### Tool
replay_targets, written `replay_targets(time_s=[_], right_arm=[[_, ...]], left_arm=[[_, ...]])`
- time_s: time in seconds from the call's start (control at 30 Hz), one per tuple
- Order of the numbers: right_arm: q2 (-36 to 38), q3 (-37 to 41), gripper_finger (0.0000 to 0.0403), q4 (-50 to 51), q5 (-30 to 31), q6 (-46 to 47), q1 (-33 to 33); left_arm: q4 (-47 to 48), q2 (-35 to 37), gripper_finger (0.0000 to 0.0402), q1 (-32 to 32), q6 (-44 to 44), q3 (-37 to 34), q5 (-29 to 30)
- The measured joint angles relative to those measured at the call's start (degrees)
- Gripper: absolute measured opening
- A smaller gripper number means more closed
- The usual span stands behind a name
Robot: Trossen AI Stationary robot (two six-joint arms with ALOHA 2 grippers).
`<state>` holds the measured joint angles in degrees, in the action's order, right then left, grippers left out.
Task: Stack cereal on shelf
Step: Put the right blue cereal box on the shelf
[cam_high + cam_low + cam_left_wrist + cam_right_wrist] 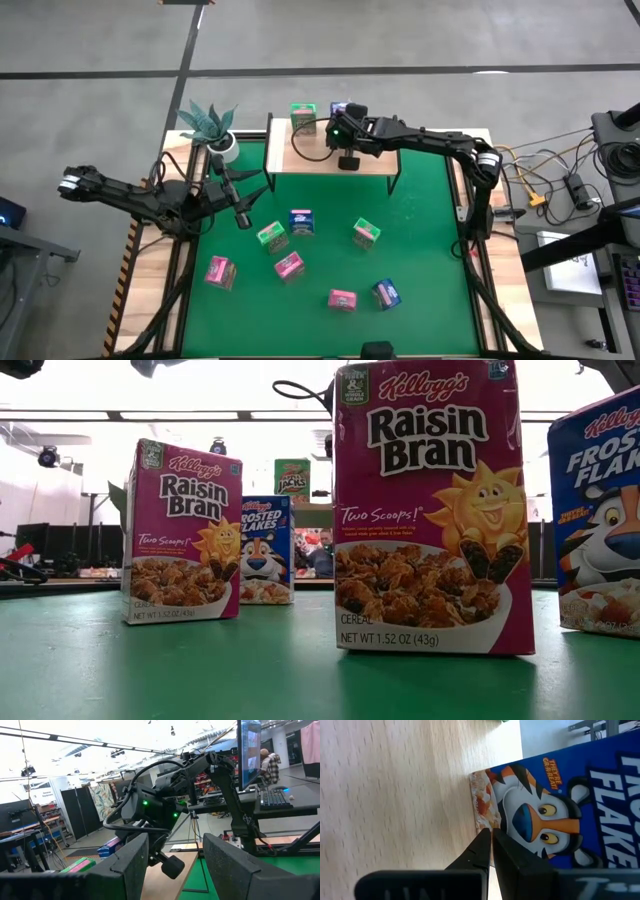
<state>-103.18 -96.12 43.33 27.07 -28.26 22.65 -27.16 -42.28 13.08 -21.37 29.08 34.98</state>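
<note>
The wooden shelf (330, 155) stands at the table's far edge. On it stand a green cereal box (303, 118) and a blue box (339, 108), which fills the right wrist view (560, 805) upright on the plank. My right gripper (492, 847) is shut, its tips in front of the blue box's printed face. My left gripper (243, 215) is open and empty above the table's left side, left of the loose boxes; its wrist view (175, 870) looks toward the right arm. Several pink, green and blue boxes (289, 266) lie loose on the green table. My right gripper points slantwise down at the blue box's front face, near its lower end (487, 820), with shut fingers (520, 862). The fingers themselves hide the tips, so I cannot tell whether they touch the box. The box stands with its bottom on the plank.
A potted plant (213, 130) stands left of the shelf. The loose boxes include blue (301, 222), green (366, 233), pink (342, 299) and blue (386, 293). In the low view two pink boxes (432, 510) (182, 532) stand close to the camera. Cables lie off the table's right edge.
</note>
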Motion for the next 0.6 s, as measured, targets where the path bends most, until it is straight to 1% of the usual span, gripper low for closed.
replay_targets(time_s=[0.27,0.6], right_arm=[[0.0,0.0,0.0009,-2.8,-2.6,0.1,0.0],[0.0,0.0,0.0009,-3.8,-2.6,-0.3,0.8]], left_arm=[[0.0,0.0,0.0173,0.0,0.0,0.0,0.0],[0.0,0.0,0.0173,0.0,0.0,0.0,0.0]])
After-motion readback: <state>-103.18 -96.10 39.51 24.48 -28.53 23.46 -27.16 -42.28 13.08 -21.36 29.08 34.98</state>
